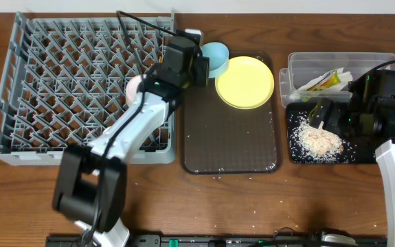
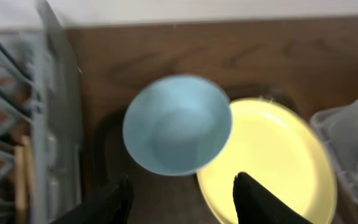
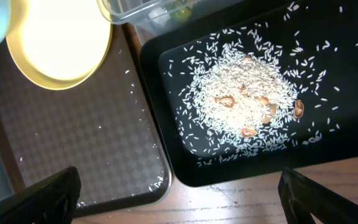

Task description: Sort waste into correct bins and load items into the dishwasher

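The light blue bowl (image 1: 216,58) (image 2: 177,124) sits at the far end of the brown tray, touching the yellow plate (image 1: 245,82) (image 2: 278,162). My left gripper (image 1: 202,68) (image 2: 182,180) is open and empty just short of the bowl. The grey dish rack (image 1: 80,89) fills the left. The clear tub (image 1: 338,65) holds crumpled white paper (image 1: 343,74) and the green-and-orange wrapper (image 1: 330,80). The black tray (image 1: 362,154) (image 3: 334,143) holds the rice pile (image 1: 319,140) (image 3: 244,109). My right gripper (image 1: 319,113) (image 3: 179,180) is wide open and empty over the tray.
The dark brown serving tray (image 1: 231,137) (image 3: 73,143) lies between the rack and the bins, with stray rice grains on it. A pale round thing (image 1: 134,86) sits in the rack, partly hidden by the left arm. Wooden sticks (image 2: 20,180) lie in the rack.
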You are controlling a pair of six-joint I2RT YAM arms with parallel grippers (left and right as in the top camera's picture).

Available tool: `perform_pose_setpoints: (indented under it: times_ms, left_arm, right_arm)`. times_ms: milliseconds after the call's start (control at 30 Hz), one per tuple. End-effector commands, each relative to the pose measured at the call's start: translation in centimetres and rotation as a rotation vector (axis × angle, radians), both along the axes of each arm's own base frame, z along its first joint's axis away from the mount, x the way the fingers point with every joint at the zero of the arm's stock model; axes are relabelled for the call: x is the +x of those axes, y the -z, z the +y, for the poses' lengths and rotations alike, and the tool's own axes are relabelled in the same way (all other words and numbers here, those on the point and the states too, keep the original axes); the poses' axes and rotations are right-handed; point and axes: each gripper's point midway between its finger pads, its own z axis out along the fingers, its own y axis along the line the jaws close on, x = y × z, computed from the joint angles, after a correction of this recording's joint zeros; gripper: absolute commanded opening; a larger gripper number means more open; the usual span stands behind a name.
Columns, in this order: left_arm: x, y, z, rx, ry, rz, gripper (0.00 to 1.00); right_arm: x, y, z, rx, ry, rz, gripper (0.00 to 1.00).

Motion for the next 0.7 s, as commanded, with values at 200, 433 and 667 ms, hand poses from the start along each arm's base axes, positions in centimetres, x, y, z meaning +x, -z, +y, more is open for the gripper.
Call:
perform_pose_setpoints:
  times_ms: [200,433,667]
  left_arm:
    - [1.8,2.7,-3.3,0.147,0.233,-0.064,0.56]
    - [1.7,3.9,-5.1,0.359,0.45,-0.191,0.58]
    - [2.3,8.0,-5.4,0.387,0.476,-0.168,0.59]
  right_arm:
    - [0.3,-0.6,-0.3,-0.005,-0.005,-0.019,0.99]
    - [0.3,-0.6,-0.3,-0.005,-0.005,-0.019,0.99]
    - [0.3,-0.6,-0.3,-0.005,-0.005,-0.019,0.99]
